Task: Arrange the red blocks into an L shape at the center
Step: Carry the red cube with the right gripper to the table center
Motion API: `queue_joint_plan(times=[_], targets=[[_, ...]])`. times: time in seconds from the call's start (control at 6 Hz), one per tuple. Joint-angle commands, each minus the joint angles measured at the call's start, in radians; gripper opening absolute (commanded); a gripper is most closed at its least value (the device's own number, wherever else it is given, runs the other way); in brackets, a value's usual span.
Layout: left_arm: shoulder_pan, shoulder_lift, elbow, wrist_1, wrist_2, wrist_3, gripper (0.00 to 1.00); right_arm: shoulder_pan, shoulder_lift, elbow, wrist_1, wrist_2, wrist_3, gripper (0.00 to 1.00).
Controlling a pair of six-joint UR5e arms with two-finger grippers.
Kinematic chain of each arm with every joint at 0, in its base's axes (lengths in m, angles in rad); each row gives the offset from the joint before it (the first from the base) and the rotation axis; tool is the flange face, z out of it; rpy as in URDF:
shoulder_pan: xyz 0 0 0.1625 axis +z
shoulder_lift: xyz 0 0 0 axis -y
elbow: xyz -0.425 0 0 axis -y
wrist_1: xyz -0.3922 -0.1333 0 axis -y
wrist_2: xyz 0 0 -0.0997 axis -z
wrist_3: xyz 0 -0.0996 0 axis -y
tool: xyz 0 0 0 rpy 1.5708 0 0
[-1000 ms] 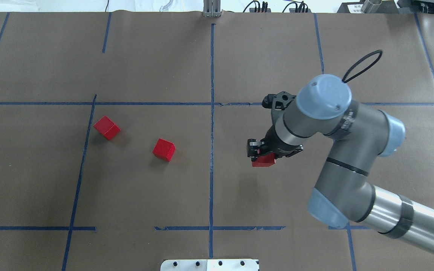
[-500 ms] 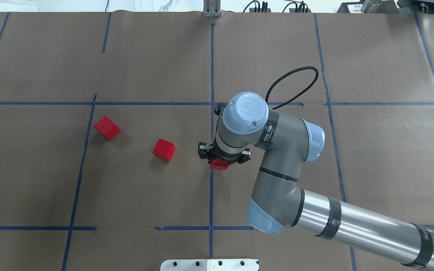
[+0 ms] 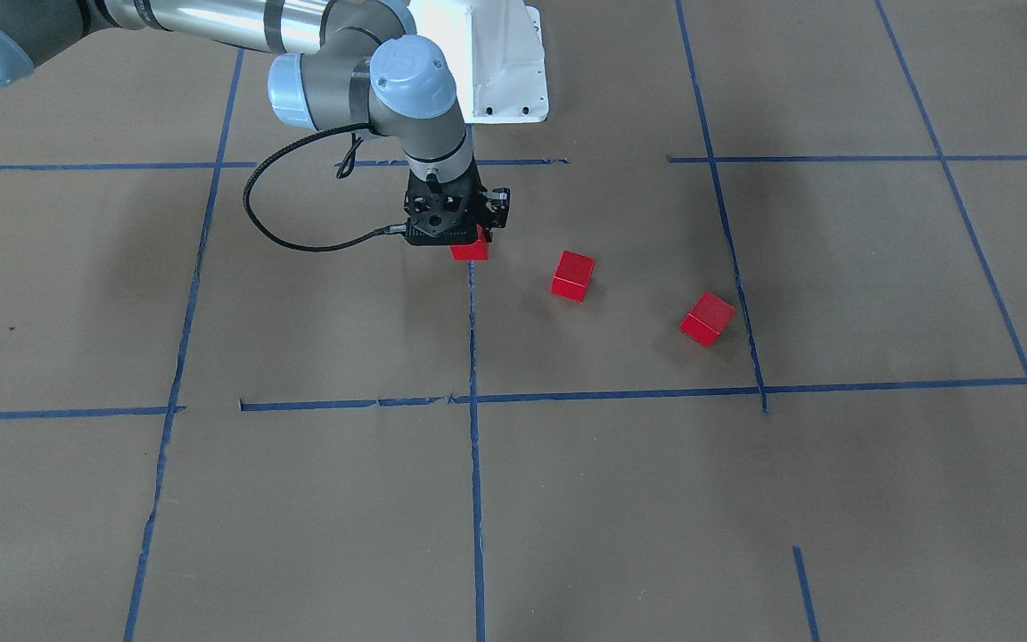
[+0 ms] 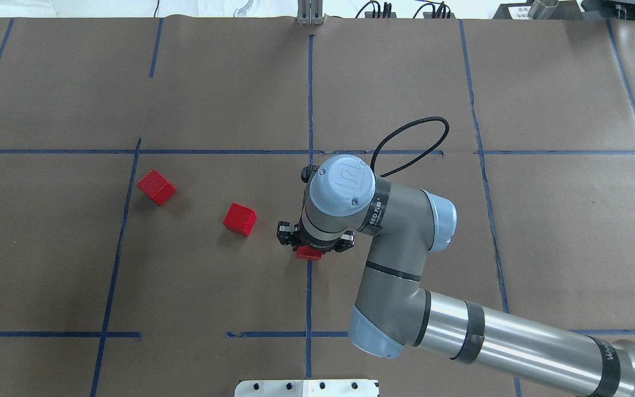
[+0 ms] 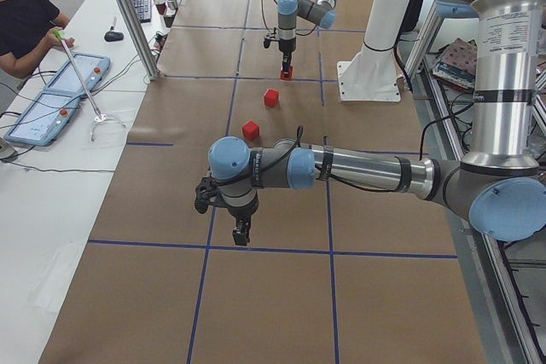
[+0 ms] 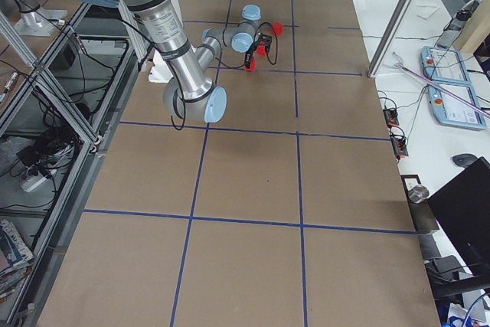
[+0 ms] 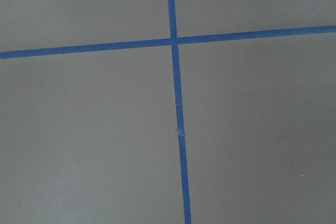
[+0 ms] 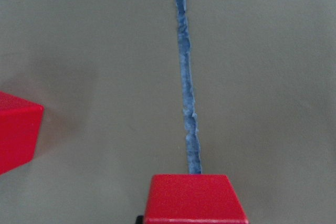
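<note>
The right gripper (image 4: 311,246) pinches one red block (image 8: 195,199) at the center (image 4: 273,286), right over the blue tape line (image 4: 309,298). Whether it touches down I cannot tell. To its left lie the other two red blocks, apart from each other: a nearer block (image 4: 240,219) and a farther block (image 4: 156,187). The front, top and right wrist views show the held block centered on the line. Only the exterior left view shows the left gripper (image 5: 241,232), well apart from the blocks, well above the paper (image 5: 153,296). I cannot tell how its fingers stand. The left wrist view shows just a tape crossing (image 7: 174,41).
</note>
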Motion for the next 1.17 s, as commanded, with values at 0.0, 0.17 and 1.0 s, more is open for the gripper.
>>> queue_joint_plan(times=[0.0, 0.17, 1.0], targets=[[-0.001, 0.0, 0.002, 0.0, 0.0, 0.0, 1.0, -0.011, -0.005, -0.004, 0.0, -0.006, -0.004, 0.03], [0.001, 0.0, 0.003, 0.0, 0.0, 0.0, 1.0, -0.011, -0.005, -0.002, 0.0, -0.004, -0.011, 0.07], [0.001, -0.001, 0.001, -0.002, 0.0, 0.006, 1.0, -0.012, 0.008, 0.012, -0.036, -0.018, -0.021, 1.0]])
